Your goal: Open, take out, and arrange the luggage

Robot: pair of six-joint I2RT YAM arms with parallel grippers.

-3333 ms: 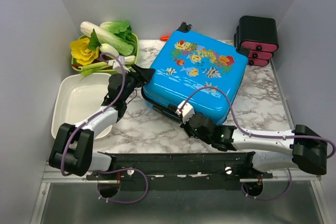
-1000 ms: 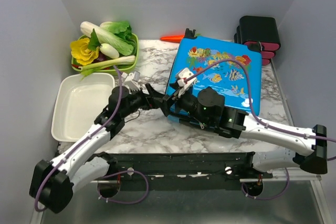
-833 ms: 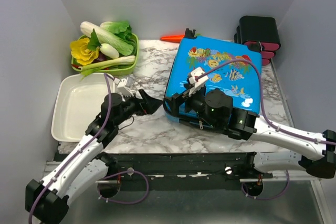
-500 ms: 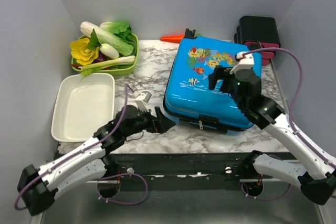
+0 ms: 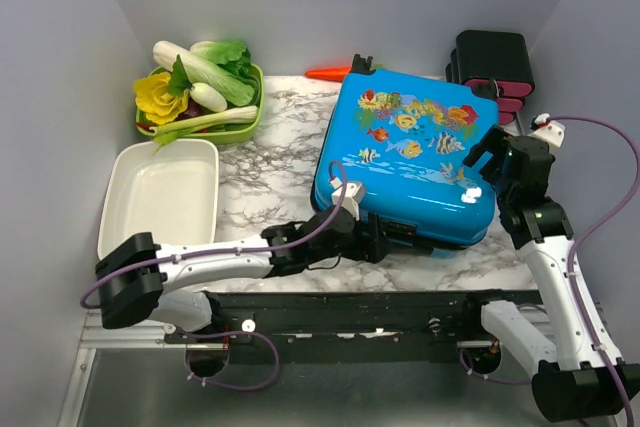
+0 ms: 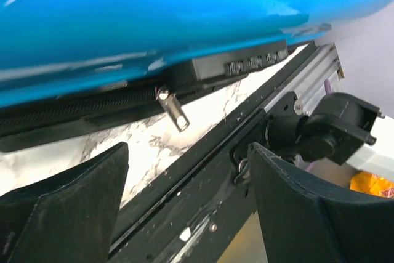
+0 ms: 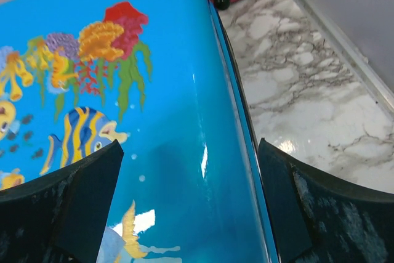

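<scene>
L arm [image 5: 215,260] lies flat, L gripper [image 5: 383,241] open; R arm [image 5: 556,247] bent up, R gripper [image 5: 488,162] open, by 1 bright-blue hard fish-print suitcase [image 5: 400,172].

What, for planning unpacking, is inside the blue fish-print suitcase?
Nothing inside shows: the blue hard-shell suitcase lies shut, silver zipper pull hanging at its near edge. Contents are covered.

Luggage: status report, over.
Left gripper open, zipper pull just ahead, ungripped. Right gripper open over right edge of luggage. It is shut, lying flat. Nothing blocking the zip.
</scene>
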